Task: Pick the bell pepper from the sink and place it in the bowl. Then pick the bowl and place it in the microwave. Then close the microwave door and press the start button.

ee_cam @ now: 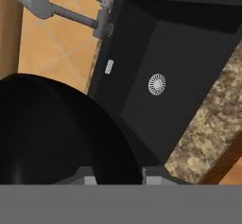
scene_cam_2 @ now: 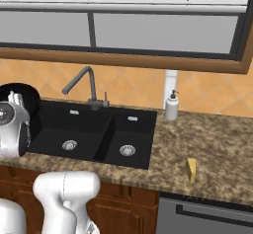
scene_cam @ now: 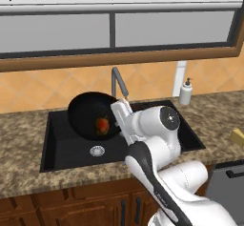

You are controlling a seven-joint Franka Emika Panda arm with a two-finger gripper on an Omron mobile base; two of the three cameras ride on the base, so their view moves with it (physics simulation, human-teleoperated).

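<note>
**Bowl held tilted over the sink, pepper inside**

The jaws are drawn narrow and clamp the rim of the bowl, holding it clear of the sink. In the left base view the bowl is tipped up so its open side faces the camera. It hangs over the far part of the large basin, just left of the faucet. The gripper meets the bowl at its right edge, with the white arm stretching back toward the near right.

The pepper lies inside the bowl, low against its inner wall and just left of the jaws. It shows as a small orange-red spot; its stem is too small to make out.

From the hand view the bowl is a broad black curve at the near left, its rim running down between the two finger tips. Beyond it lie the basin floor and a silver drain.

In the right base view the bowl shows at the far left edge, above the sink. A soap bottle stands on the tabletop right of the sink, and a yellow sponge sits nearer the front edge.
</note>
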